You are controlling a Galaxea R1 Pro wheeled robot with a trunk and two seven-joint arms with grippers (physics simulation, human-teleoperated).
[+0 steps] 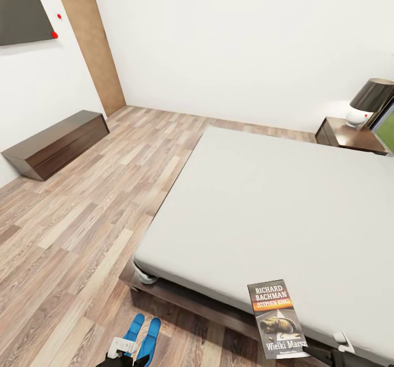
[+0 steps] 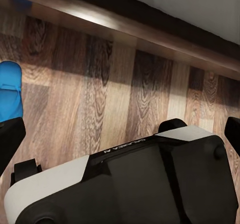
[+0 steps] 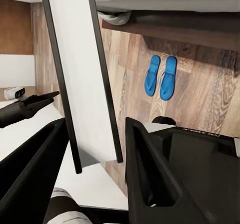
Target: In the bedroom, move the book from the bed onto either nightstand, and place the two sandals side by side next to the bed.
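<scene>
The book [image 1: 276,320], with "Richard Bachman" and "Wielki Marsz" on its dark cover, hangs over the near corner of the bed [image 1: 262,203]. In the right wrist view it is a thin pale slab [image 3: 80,73] standing between the two fingers of my right gripper [image 3: 95,126], which is shut on it. The two blue sandals [image 1: 141,337] lie side by side on the floor beside the bed's wooden frame, and the pair [image 3: 161,77] also shows from the right wrist. My left gripper [image 1: 128,356] hovers just over them, open [image 2: 120,134], with one sandal [image 2: 10,91] beside a finger.
A dark nightstand [image 1: 350,134] with a black-shaded lamp [image 1: 369,102] stands past the bed's far right side. A long low dark bench [image 1: 57,143] runs along the left wall under a black screen [image 1: 22,9]. Wood-plank floor [image 1: 93,208] spreads left of the bed.
</scene>
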